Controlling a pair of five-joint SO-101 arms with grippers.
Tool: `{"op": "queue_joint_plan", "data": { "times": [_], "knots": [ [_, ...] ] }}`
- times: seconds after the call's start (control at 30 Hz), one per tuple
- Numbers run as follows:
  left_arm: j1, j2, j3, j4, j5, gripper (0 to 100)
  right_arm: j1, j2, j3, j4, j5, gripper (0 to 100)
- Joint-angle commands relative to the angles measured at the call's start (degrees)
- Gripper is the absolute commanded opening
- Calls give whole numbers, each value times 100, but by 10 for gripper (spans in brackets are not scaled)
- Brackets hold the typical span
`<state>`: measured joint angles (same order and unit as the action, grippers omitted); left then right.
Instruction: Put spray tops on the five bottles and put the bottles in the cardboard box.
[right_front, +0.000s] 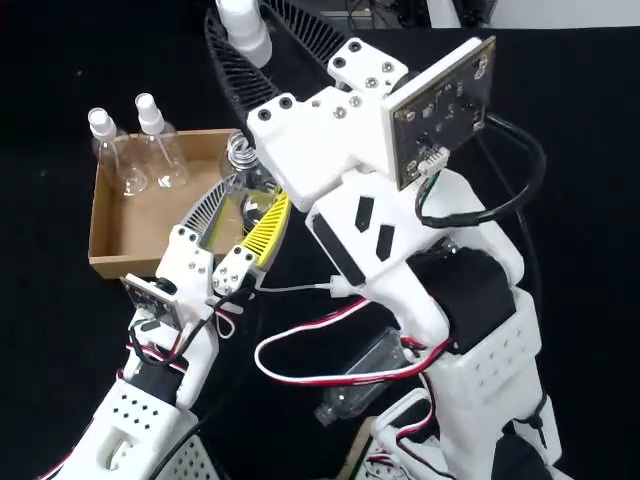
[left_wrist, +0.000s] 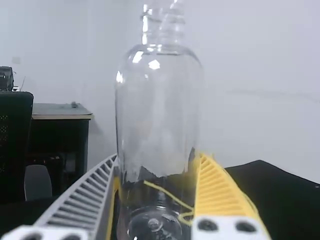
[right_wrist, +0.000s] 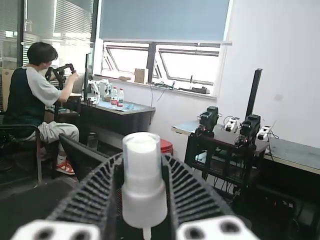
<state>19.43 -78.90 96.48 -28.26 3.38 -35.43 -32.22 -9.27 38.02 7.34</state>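
Observation:
My left gripper (right_front: 250, 195), with one grey and one yellow finger, is shut on a clear bottle (right_front: 243, 172) held upright at the far right corner of the cardboard box (right_front: 110, 235). In the left wrist view the bottle (left_wrist: 159, 115) stands between the fingers (left_wrist: 220, 190) with its threaded neck bare. My right gripper (right_front: 250, 28) is higher and farther back, shut on a white spray top (right_front: 244, 30). The right wrist view has that spray top (right_wrist: 144, 180) upright between black ribbed fingers (right_wrist: 92, 195). Two capped bottles (right_front: 118, 160) (right_front: 162, 150) stand in the box's far left corner.
Another clear bottle (right_front: 360, 385) lies on its side on the black table beside the right arm's base, partly behind red and white cables (right_front: 330, 375). The right arm's body (right_front: 400, 250) covers the middle of the table.

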Motion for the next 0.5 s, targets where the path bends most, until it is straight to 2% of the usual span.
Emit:
{"op": "queue_joint_plan", "data": {
  "times": [0.0, 0.2, 0.47],
  "knots": [
    [-22, -18, 136, -114, 62, 73, -79, -4, -541, 62, 18, 11],
    [-22, -18, 136, -114, 62, 73, -97, -4, -681, 396, 18, 11],
    [-22, -18, 136, -114, 62, 73, -536, 40, -435, 862, 18, 11]
  ]
}}
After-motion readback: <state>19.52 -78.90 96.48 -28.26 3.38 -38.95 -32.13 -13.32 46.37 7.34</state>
